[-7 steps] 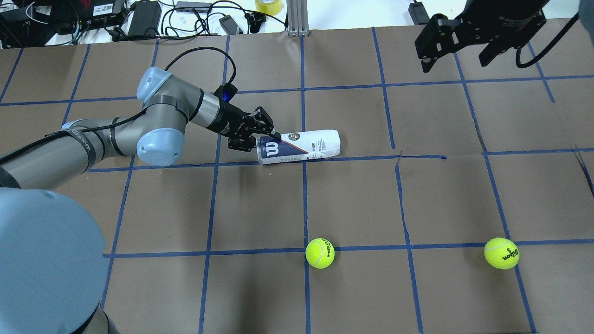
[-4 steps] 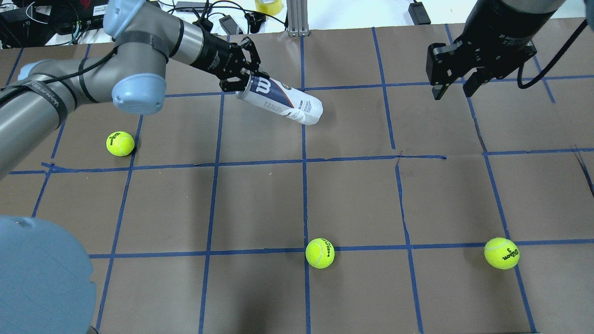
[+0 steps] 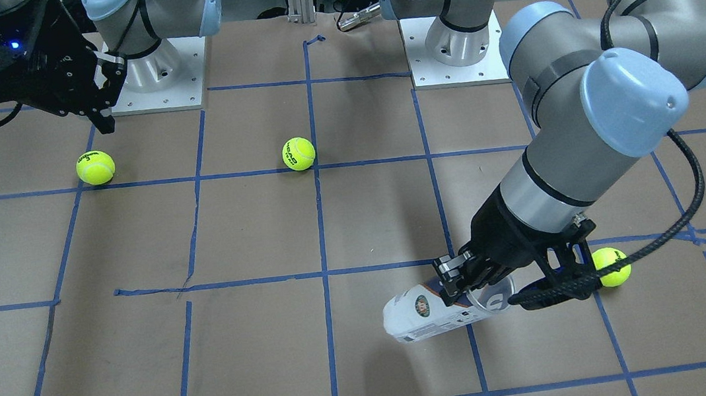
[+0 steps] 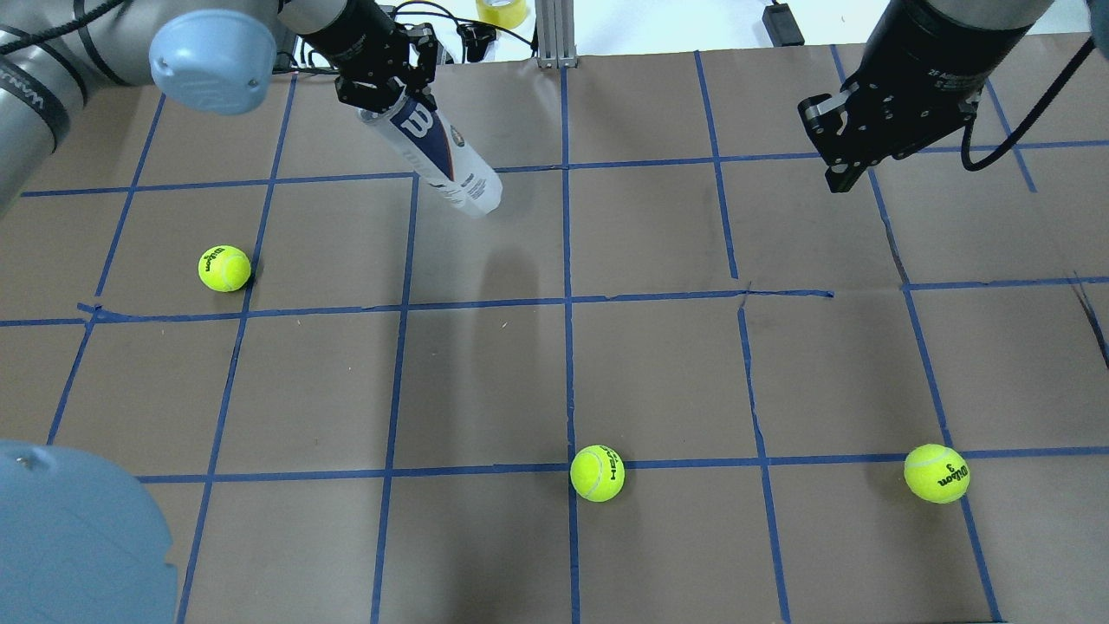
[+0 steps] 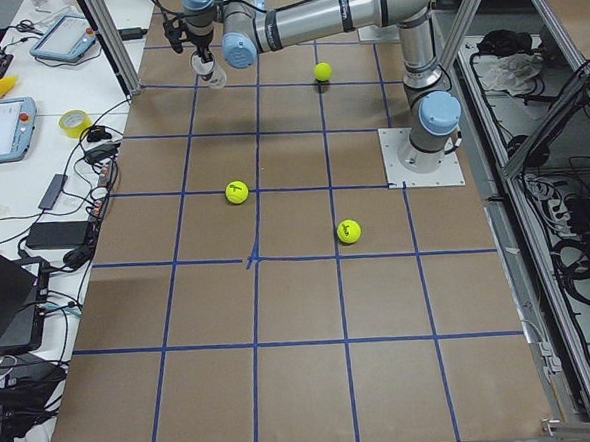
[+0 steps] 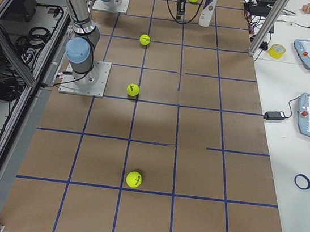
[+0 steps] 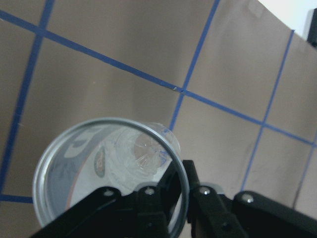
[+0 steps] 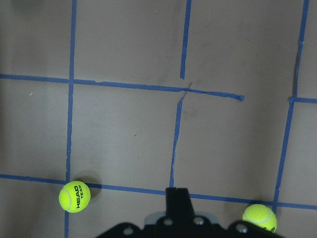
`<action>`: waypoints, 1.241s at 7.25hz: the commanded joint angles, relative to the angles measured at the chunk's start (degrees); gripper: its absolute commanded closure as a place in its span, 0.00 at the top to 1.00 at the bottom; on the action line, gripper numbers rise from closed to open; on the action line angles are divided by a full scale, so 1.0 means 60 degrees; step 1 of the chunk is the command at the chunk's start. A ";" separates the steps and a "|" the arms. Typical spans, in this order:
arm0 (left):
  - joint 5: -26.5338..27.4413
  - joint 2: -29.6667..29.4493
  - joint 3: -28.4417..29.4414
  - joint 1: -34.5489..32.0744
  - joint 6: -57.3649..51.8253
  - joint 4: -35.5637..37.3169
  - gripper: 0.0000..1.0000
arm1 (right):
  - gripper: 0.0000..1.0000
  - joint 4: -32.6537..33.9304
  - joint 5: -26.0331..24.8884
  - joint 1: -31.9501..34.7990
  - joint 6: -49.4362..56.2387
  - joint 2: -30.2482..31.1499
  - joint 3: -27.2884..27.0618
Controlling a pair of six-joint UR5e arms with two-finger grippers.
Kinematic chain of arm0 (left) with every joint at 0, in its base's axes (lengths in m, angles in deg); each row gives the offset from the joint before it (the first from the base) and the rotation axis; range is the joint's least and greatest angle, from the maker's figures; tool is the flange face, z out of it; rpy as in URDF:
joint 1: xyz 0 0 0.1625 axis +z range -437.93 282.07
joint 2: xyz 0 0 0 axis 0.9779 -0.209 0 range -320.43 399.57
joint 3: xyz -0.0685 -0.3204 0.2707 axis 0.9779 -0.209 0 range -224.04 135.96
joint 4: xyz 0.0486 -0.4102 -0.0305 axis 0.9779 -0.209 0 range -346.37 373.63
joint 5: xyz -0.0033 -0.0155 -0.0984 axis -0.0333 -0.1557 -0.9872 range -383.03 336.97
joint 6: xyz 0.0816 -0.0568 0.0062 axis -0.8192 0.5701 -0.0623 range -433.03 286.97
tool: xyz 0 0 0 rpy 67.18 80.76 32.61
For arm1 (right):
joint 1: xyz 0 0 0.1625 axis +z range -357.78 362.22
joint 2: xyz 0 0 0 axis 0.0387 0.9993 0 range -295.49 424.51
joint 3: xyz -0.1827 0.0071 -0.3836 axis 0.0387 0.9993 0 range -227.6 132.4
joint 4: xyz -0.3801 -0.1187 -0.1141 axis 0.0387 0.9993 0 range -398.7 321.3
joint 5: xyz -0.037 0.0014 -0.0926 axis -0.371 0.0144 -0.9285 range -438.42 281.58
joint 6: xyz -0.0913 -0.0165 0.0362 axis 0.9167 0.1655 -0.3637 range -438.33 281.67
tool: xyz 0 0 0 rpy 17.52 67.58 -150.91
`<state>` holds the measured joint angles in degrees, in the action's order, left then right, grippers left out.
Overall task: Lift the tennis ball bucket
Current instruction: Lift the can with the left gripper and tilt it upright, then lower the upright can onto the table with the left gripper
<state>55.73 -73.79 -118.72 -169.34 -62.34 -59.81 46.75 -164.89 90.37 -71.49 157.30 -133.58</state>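
Note:
The tennis ball bucket (image 4: 449,163) is a clear can with a white and navy label and a white W. It hangs tilted in the air over the far left of the table, open silver rim upward. My left gripper (image 4: 390,100) is shut on its rim. In the front view the gripper (image 3: 464,283) pinches the can (image 3: 421,318) at its open end. The left wrist view looks down into the empty can (image 7: 99,171), with one finger inside the rim and one outside. My right gripper (image 4: 837,173) is shut and empty above the far right.
Four yellow-green tennis balls lie on the brown paper: one at the left (image 4: 224,268), one at the near left, one at the near middle (image 4: 597,472), one at the near right (image 4: 937,473). Cables, adapters and a tape roll (image 4: 502,10) lie beyond the far edge.
The can lay on the table with my left gripper at its rim. My left arm has raised it and swung it toward the far left. The right gripper shifted slightly.

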 commanded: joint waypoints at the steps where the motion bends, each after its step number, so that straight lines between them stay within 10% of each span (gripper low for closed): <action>1: 0.1681 -0.0208 0.0436 -0.0758 -0.1531 -0.0419 0.00 | 1.00 0.2047 -0.0001 -0.0014 0.0045 -0.0301 0.0003; 9: 0.2445 -0.0531 -0.0868 -0.1773 -0.1372 0.1986 0.00 | 1.00 0.2120 -0.0397 -0.0132 -0.0101 -0.0640 -0.0232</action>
<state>70.44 -76.93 -123.75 -179.69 -70.81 -47.95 59.56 -167.00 89.59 -72.09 153.44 -134.95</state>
